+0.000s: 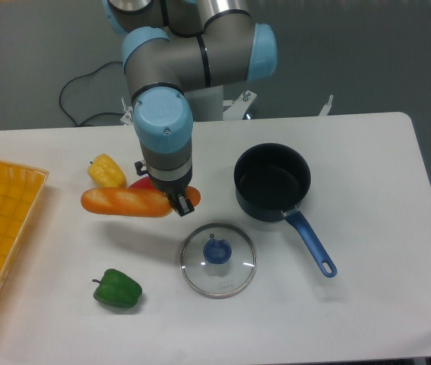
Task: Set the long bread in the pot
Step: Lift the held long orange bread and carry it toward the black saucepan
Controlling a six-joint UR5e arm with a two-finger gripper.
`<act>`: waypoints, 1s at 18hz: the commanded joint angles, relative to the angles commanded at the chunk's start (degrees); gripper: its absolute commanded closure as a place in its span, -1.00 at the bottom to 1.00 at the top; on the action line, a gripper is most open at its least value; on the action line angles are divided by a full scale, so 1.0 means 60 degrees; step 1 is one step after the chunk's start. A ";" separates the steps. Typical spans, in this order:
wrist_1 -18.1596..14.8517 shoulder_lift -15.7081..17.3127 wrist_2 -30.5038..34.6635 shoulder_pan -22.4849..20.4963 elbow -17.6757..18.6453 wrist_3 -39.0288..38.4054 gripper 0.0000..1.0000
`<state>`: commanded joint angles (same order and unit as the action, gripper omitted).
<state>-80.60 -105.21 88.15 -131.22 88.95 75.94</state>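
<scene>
Long bread (128, 201) lies left of pot (271, 182), lid (217, 259) in front.

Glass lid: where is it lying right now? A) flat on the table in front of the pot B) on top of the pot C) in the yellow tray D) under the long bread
A: the glass lid lies flat on the table, in front of the open pot, whose dark inside is uncovered.

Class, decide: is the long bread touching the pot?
Apart. The fixed camera shows bare white table between the long bread and the pot.
</scene>
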 joint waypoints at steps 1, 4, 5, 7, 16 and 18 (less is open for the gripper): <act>0.0044 0.0015 0.0000 0.0044 0.0015 0.0000 0.57; 0.0059 0.0015 0.0015 0.0029 -0.0029 -0.0029 0.57; 0.0059 0.0015 0.0015 0.0000 -0.0058 -0.0029 0.57; 0.0059 0.0116 0.0044 -0.0102 -0.0059 0.0044 0.57; -0.0293 0.0703 0.0833 -0.0571 0.0000 0.0058 0.57; -0.0308 0.0806 0.1171 -0.0586 0.0000 0.0073 0.57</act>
<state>-82.44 -100.37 95.18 -134.74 88.95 76.38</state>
